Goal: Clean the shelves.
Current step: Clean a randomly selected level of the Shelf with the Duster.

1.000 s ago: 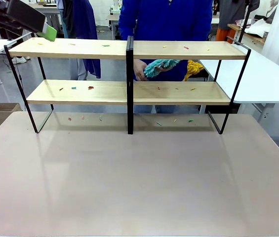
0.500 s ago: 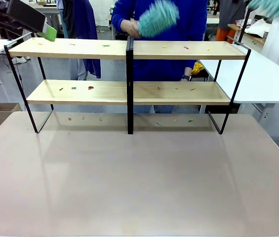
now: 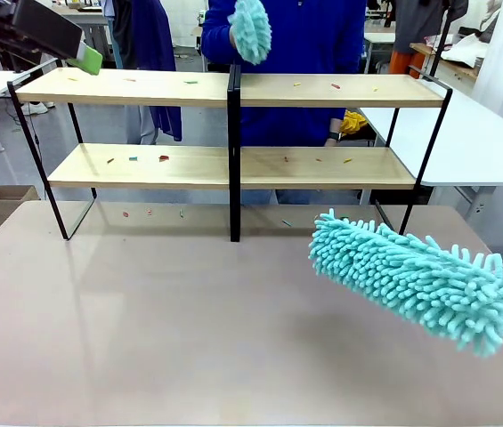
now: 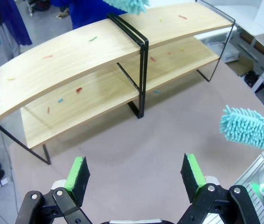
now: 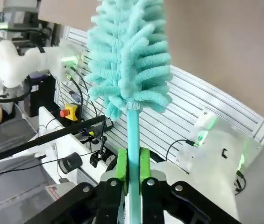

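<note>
**Shelves due for dusting, two dusters up**
Front: the shelves (image 3: 144,165) stand at the far side of the table (image 3: 189,338), with coloured scraps (image 3: 163,158) on both boards. The robot's teal duster (image 3: 411,276) hangs near right, its head angled toward them, probably to begin sweeping. A person's duster (image 3: 251,28) is over the top board. Left wrist: the left gripper (image 4: 135,173), spread and empty, hovers above the shelves' left end, out of the way. Right wrist: the right gripper (image 5: 132,165) pinches the duster's handle not far below the head.
</note>
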Controlling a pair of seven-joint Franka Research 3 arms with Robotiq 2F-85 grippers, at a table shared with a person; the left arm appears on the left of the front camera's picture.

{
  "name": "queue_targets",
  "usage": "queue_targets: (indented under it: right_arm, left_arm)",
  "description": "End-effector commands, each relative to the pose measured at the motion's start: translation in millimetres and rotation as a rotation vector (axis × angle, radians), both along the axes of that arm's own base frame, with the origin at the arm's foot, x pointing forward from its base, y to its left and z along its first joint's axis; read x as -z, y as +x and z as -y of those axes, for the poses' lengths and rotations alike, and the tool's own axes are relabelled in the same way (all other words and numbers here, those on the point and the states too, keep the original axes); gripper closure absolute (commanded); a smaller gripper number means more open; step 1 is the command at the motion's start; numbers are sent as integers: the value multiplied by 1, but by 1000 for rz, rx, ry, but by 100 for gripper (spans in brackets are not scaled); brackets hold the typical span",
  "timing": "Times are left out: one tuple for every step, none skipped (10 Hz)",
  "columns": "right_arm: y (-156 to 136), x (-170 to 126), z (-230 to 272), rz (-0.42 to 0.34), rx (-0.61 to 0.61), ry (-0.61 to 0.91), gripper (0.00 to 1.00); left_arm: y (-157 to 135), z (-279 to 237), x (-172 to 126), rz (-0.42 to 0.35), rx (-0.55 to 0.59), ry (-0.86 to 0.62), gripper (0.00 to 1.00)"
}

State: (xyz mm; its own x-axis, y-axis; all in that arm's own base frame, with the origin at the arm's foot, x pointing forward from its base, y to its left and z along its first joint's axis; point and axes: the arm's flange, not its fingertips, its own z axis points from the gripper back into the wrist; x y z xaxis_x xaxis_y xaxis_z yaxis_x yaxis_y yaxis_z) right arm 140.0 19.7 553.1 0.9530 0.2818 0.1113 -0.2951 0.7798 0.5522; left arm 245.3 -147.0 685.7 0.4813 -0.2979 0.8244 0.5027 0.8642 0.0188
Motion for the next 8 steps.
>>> queue_targets:
  right_arm:
    - [6, -13, 6, 2, 17, 58, 88]
    - [0, 0, 0, 0, 0, 0, 88]
    - [6, 0, -6, 78, 66, -16, 88]
    - [26, 5, -18, 110, 61, 10, 88]
    - [51, 8, -32, 124, 40, 51, 88]
    - [77, 10, -41, 133, 44, 56, 88]
    - [100, 12, -48, 98, 34, 65, 88]
    - [118, 16, -52, 97, 54, 63, 88]
  left_arm:
    - [1, -1, 0, 2, 8, -10, 0]
    - [1, -1, 0, 2, 8, -10, 0]
    - [1, -1, 0, 2, 8, -10, 0]
    - [1, -1, 0, 2, 8, -10, 0]
    - [1, -1, 0, 2, 8, -10, 0]
    - [1, -1, 0, 2, 8, -10, 0]
    - [1, -1, 0, 2, 8, -10, 0]
    - [1, -1, 0, 2, 8, -10, 0]
